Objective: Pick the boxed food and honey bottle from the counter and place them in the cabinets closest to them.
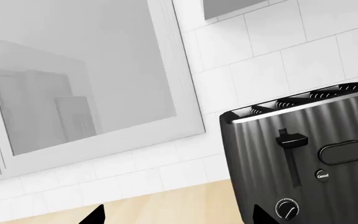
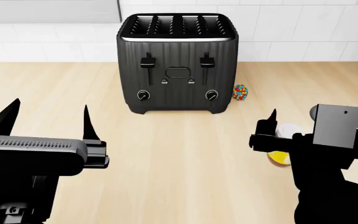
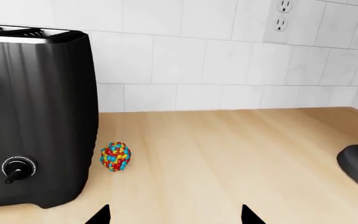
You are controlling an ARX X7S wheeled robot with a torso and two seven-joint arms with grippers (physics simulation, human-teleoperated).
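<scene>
- Beige wood-grain table (image 2: pixel 185 154), white tiled wall (image 2: pixel 291 23) behind; black toaster (image 2: pixel 177 63) at the far centre.
- Honey bottle (image 2: pixel 281 156) on the table near right, partly hidden by the right gripper (image 2: pixel 272 135); fingers' spread: cannot tell.
- Left gripper (image 2: pixel 48 119): fingers wide, empty.
- Multicoloured ball (image 2: pixel 240 92) just right of the toaster.

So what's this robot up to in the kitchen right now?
It's a simulated two-armed robot at a counter, facing a black toaster. Its right hand hovers at the honey bottle, mostly hiding it, so whether it grips yet is unclear. The left hand is open and empty. A small multicoloured ball sits beside the toaster. The boxed food isn't visible.
</scene>
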